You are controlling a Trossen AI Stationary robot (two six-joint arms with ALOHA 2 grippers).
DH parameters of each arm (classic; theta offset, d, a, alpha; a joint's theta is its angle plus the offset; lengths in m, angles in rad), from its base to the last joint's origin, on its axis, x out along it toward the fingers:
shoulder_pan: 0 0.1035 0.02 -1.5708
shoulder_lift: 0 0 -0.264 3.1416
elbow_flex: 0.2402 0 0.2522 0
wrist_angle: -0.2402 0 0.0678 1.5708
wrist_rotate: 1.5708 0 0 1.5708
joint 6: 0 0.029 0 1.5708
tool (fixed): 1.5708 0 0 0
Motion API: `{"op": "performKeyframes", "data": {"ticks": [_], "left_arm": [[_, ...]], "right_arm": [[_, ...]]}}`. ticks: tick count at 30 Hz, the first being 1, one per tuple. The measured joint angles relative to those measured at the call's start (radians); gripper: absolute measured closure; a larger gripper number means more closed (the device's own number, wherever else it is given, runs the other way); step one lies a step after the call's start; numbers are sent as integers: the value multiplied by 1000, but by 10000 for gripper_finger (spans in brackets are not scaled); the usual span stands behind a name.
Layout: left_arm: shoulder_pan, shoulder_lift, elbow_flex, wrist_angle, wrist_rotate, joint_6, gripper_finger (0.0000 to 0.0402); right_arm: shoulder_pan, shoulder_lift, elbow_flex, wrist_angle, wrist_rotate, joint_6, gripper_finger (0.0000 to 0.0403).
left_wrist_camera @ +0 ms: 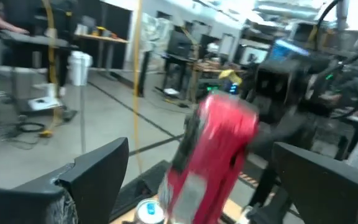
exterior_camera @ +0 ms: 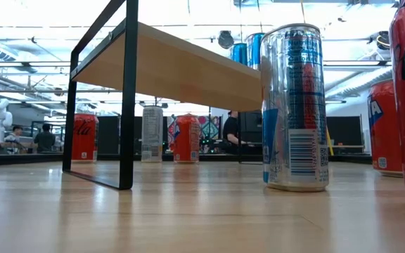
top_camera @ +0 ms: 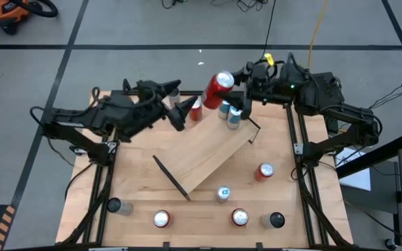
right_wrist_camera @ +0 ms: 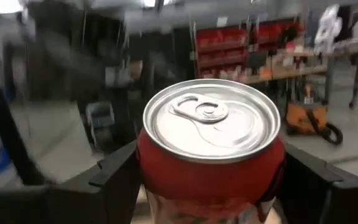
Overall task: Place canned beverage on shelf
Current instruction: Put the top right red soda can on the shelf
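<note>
Shelf [exterior_camera: 188, 70]: light wood board, smooth and matt, carried on thin black metal brackets [exterior_camera: 126, 98] with a satin finish. Table [exterior_camera: 188, 218]: pale wood, smooth, faintly sheened, grain visible; black metal frame [top_camera: 306, 181]. Red can [right_wrist_camera: 211, 143]: glossy painted metal body, brushed bare-metal lid with pull tab. Silver-and-blue can [exterior_camera: 294, 105]: bright reflective metal with a printed glossy wrap. Right gripper [right_wrist_camera: 210, 180]: dark matt plastic fingers are seen at the red can's sides.
</note>
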Motion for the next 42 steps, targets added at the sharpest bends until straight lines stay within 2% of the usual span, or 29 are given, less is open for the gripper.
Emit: {"op": "performKeyframes", "data": {"ticks": [3,8,10,14,17,23,31,37,42], "left_arm": [[35,-25,0,-1,73,-37,2],[138,-35,1,2,351,-196,2],[166,-23,0,-7,436,-205,2],[210,-7,0,-78,524,-145,2],[234,1,-1,-160,539,-101,2],[247,44,0,-166,552,-26,2],[257,104,-1,-187,550,-105,2],[256,144,2,-171,481,-130,2],[255,156,0,-179,504,-129,2]], "right_arm": [[14,12,0,-60,3,-36,128],[38,33,-1,-102,40,-74,129],[46,39,-1,-119,73,-90,129],[48,48,-1,-147,122,-103,129],[48,57,-1,-156,137,-106,129],[48,73,-1,-187,133,-106,128],[48,97,-1,-200,130,-109,127],[48,109,-1,-203,127,-108,127],[48,110,-1,-220,126,-99,126]]}}
